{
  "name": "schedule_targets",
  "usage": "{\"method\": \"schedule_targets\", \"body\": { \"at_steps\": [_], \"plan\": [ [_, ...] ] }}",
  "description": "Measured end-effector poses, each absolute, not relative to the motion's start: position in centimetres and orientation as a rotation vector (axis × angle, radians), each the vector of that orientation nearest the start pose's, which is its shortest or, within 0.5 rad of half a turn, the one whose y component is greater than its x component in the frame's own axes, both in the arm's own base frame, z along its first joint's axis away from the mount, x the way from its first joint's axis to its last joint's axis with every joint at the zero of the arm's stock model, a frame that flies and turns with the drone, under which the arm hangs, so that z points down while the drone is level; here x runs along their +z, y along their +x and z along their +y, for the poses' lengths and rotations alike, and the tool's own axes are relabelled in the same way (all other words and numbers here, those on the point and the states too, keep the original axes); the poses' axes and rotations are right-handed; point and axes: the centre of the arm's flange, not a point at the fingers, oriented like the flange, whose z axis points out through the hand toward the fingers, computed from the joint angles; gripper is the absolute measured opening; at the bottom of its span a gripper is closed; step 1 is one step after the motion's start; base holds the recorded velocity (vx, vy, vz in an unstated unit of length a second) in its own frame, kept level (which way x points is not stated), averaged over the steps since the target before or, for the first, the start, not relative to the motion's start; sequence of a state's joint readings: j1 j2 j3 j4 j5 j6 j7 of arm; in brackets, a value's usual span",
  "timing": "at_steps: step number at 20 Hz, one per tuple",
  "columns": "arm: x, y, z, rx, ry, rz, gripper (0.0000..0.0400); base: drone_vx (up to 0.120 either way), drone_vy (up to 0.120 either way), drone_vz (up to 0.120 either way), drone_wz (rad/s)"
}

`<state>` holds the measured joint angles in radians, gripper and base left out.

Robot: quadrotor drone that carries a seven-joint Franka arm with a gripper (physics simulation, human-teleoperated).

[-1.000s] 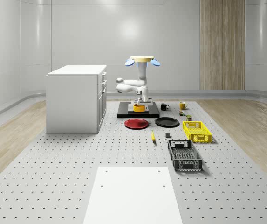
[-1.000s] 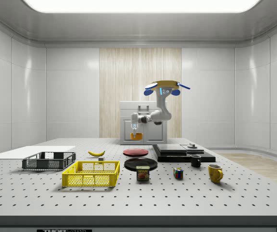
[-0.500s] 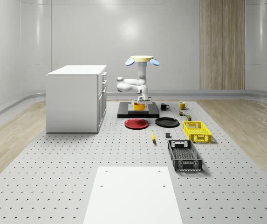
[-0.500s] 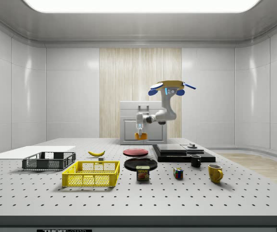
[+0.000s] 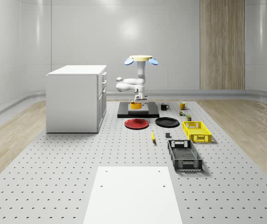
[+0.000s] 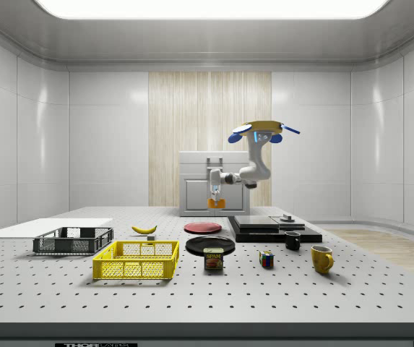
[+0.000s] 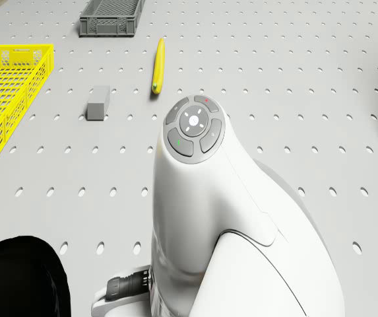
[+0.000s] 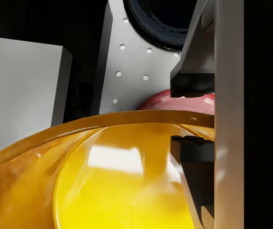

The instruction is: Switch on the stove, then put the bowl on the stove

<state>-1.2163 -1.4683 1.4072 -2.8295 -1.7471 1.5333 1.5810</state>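
Nearest the whole-scene camera lies a white sheet (image 5: 132, 193), then a dark crate (image 5: 184, 155), then red plate (image 5: 136, 123) in front of the stove (image 5: 138, 110). In front of the stove the gripper (image 5: 136, 101) pinches the bowl (image 5: 135, 105) by its rim, held clear of the surface. The drone (image 5: 142, 60) hovers over the stove's middle.

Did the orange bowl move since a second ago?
Yes. In the side view, the orange bowl, held in the hand, has shifted toward the view's right, closer to the black stove, against the fixed white cabinet.
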Motion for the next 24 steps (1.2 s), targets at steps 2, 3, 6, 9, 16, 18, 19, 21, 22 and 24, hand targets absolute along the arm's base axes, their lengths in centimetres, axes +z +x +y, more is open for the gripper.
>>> {"method": "schedule_targets", "body": {
  "at_steps": [2,3,6,9,16,18,19,21,22,24],
  "plan": [
    [48.2,32.1,-0.9,0.704,0.008,-0.004,0.0122,-0.120,0.000,0.000,0.000],
    [48.1,32.0,-1.2,0.716,0.006,-0.003,0.0121,-0.120,0.000,0.000,0.000],
    [48.1,32.0,-1.7,0.739,0.003,-0.002,0.0117,-0.120,0.000,0.000,0.000],
    [48.1,31.9,-2.1,0.755,0.001,-0.001,0.0114,-0.120,0.000,0.000,0.000],
    [48.1,31.9,-2.3,0.766,0.000,-0.001,0.0111,-0.120,0.000,0.000,0.000],
    [48.1,31.9,-2.4,0.758,0.000,-0.001,0.0111,-0.120,0.000,0.000,0.000],
    [48.1,31.9,-2.4,0.753,0.000,-0.001,0.0111,-0.120,0.000,0.000,0.000],
    [48.1,31.9,-2.4,0.743,0.001,-0.002,0.0111,-0.120,0.000,0.000,0.000],
    [48.1,31.9,-2.4,0.738,0.001,-0.002,0.0111,-0.120,0.000,0.000,0.000],
    [48.1,31.9,-2.4,0.729,0.001,-0.002,0.0111,-0.120,0.000,0.000,0.000]
  ]
}}
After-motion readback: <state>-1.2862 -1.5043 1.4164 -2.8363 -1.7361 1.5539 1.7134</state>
